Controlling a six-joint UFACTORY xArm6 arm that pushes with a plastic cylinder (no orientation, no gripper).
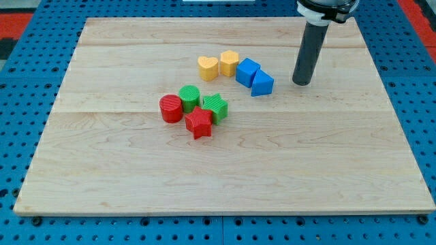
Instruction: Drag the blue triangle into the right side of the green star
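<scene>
The blue triangle (262, 84) is sitting a little above the board's middle, touching the blue cube (246, 71) at its 10 o'clock, and it is lying well apart from the green star (216, 107), which is waiting toward its 8 o'clock. My tip (300, 83) is resting on the wooden board (327, 163) near the triangle's 3 o'clock, with a gap showing between us, so I am not touching it yet. I am carrying no jaws at all, only a plain dark rod, so I am holding nothing. The star is sitting packed against the red star (199, 123) at its 7 o'clock and the green cylinder (189, 97) at its 10 o'clock, with the red cylinder (171, 108) beyond, but its right side is standing open. I am judging the task as barely begun: the whole drag down toward 8 o'clock is remaining. Two yellow blocks (219, 65) are lying at 10 o'clock of the blue pair. I am reading no writing or labels anywhere.
</scene>
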